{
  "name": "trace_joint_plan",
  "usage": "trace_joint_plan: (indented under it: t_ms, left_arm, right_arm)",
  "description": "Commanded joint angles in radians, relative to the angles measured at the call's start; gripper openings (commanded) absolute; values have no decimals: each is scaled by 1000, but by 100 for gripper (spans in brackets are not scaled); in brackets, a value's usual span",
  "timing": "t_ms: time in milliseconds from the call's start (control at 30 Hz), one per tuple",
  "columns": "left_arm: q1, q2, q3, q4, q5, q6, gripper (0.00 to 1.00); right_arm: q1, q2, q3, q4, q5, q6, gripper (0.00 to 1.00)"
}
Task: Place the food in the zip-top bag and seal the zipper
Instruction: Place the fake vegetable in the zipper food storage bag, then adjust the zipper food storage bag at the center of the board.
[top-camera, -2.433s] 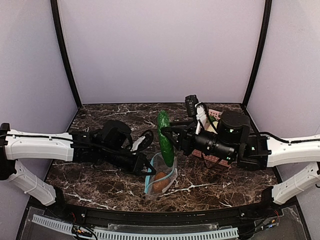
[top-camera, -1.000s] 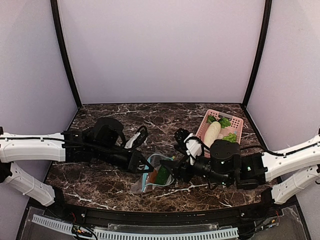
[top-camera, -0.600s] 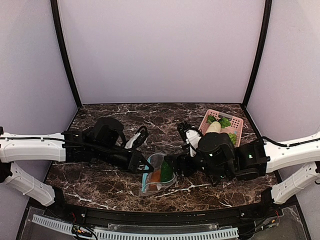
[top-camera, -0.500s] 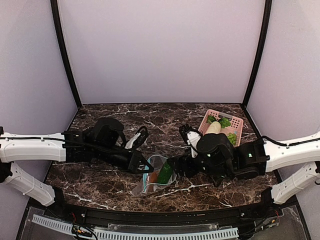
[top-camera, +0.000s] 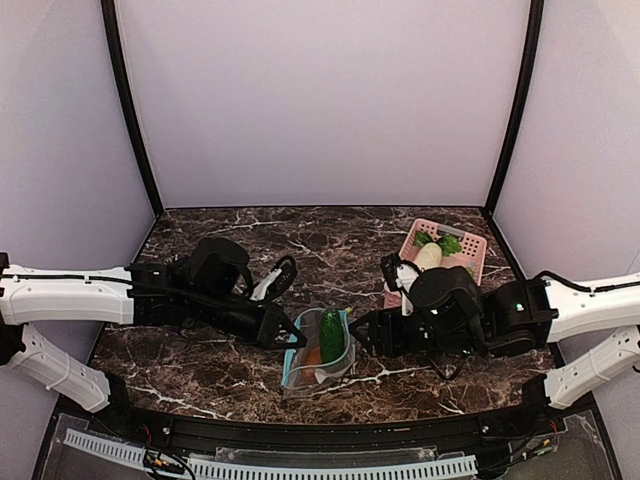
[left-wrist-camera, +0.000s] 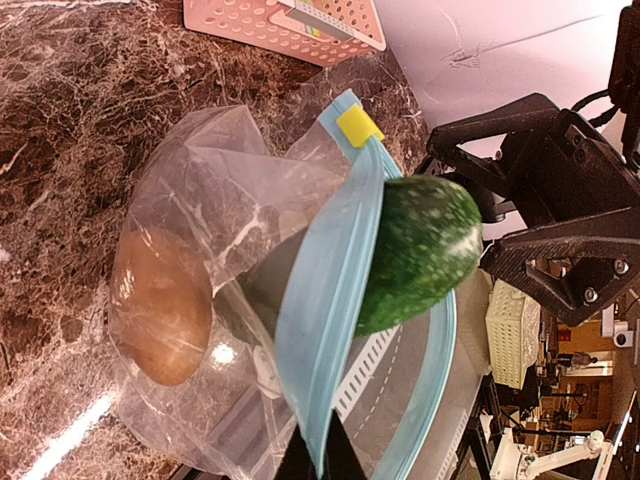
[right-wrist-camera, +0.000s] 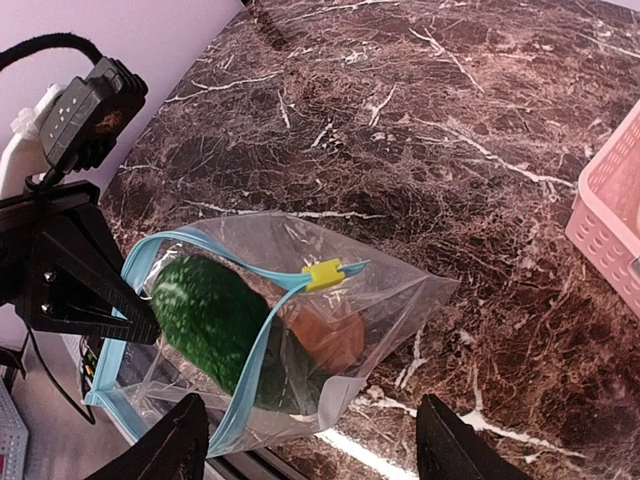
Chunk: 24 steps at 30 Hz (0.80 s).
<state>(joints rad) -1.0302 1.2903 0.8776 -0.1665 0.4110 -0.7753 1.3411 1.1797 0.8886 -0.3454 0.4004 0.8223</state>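
– Left gripper (top-camera: 292, 340) is clamped tight on the zipper (left-wrist-camera: 330, 300) rim of the zip-top bag (top-camera: 315, 372), propping the mouth up and open. Right gripper (top-camera: 362, 331) has its jaws spread wide, nothing between them.
– Food?
– Brown lump (left-wrist-camera: 160, 310) sits deep in the bag, past the left fingertips. Long green piece (top-camera: 331, 335) stands in the mouth just ahead of the right gripper, its top poking out above the rim.
– Step?
– Loading, and this piece looks nearly in. Zipper not closed. Leafy pieces (top-camera: 448, 243) and a white radish (top-camera: 428, 255) lie in the pink basket (top-camera: 480, 250) behind the right gripper, on its outer side, so more may go in.
– Next move?
– Probably nudge the green piece lower, or fetch from the basket. Sealing calls for the right gripper on the yellow slider (right-wrist-camera: 324, 273), at the rim's far end from the left grip, with the left one anchoring the bag.
– Surface, room?
– Dark brown marble-look table (top-camera: 200, 240), glossy, so the bag could slide. Plain lilac walls (top-camera: 320, 100), black corner posts.
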Motion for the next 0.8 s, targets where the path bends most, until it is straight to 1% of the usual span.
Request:
trace_joint_plan:
  t_ms: [0, 300, 600, 767]
  left_arm:
    - [5, -4, -24, 10, 10, -8, 1]
    - [5, -7, -47, 39, 14, -22, 1]
    - [5, -13, -58, 48, 16, -29, 1]
    - [5, -16, -60, 44, 17, -29, 1]
  right_arm:
    - [-4, -26, -25, -5, -13, 86, 68]
    - [-4, 18, -29, 37, -67, 104, 62]
    - [-3, 102, 1, 49, -74, 112, 53]
    - [-4, 121, 1, 77, -85, 108, 51]
